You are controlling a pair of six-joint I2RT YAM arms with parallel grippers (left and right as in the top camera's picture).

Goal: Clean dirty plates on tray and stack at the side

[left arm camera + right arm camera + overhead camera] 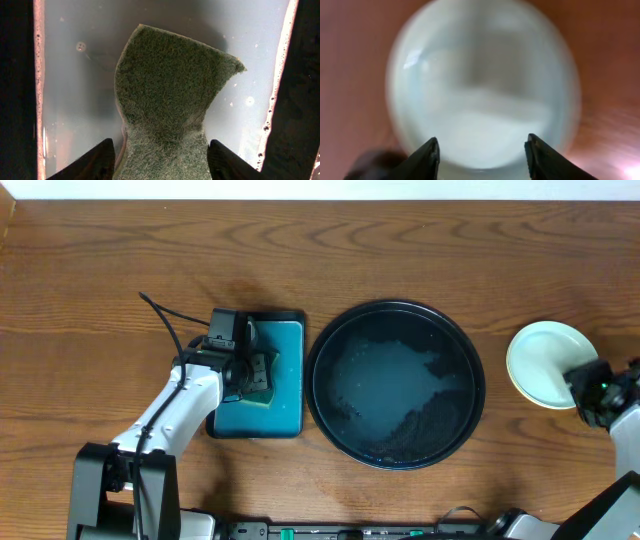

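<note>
A pale mint-white plate (pixel 545 360) lies on the bare wood at the right, outside the large round black tray (pixel 395 308). The tray holds no plate, only a wet film. No yellow plate shows. My right gripper (pixel 580 383) hovers open at the plate's near right edge. In the right wrist view the plate (pixel 485 85) is blurred and fills the space beyond the spread fingers (pixel 481 157). My left gripper (pixel 258 372) is over the teal tray (pixel 288 340), opening around a green sponge (pixel 167 85) that is pinched in at the waist between the fingers (pixel 161 162).
The rectangular teal tray has a black rim (pixel 287 75) and a wet floor (pixel 80 90) with droplets. It sits just left of the black tray. Bare wood tabletop (pixel 400 240) lies behind both trays and around the plate.
</note>
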